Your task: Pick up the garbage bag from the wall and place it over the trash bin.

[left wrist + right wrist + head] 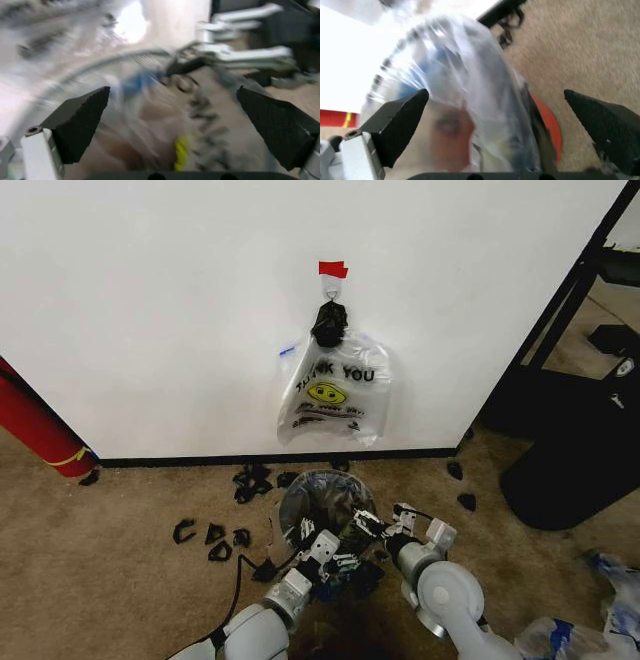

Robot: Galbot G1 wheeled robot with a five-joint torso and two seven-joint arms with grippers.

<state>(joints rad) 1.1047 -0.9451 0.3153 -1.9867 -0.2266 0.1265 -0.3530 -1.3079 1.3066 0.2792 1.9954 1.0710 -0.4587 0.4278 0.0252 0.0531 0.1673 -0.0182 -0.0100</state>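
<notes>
The garbage bag point(322, 498), thin translucent plastic with blue patches, lies draped over the mouth of the small round black trash bin point(300, 525), which stands on the carpet below the white wall point(150, 310). My left gripper point(330, 558) is at the bin's near side and is open. In the left wrist view the crinkled garbage bag point(142, 84) lies between the spread fingers of the left gripper point(172, 92). My right gripper point(385, 525) is at the bin's right rim, also open. The right wrist view has the right gripper point(495, 93) straddling the garbage bag point(465, 71) above the bin's red base point(547, 125).
A clear "THANK YOU" bag point(335, 395) and a black knotted bundle point(329, 323) hang under red tape point(333, 269). Black scraps point(215, 540) litter the carpet. A red cylinder point(35, 425) leans at left. A large black rounded object point(570, 465) sits at right, with plastic bags point(600, 610) nearby.
</notes>
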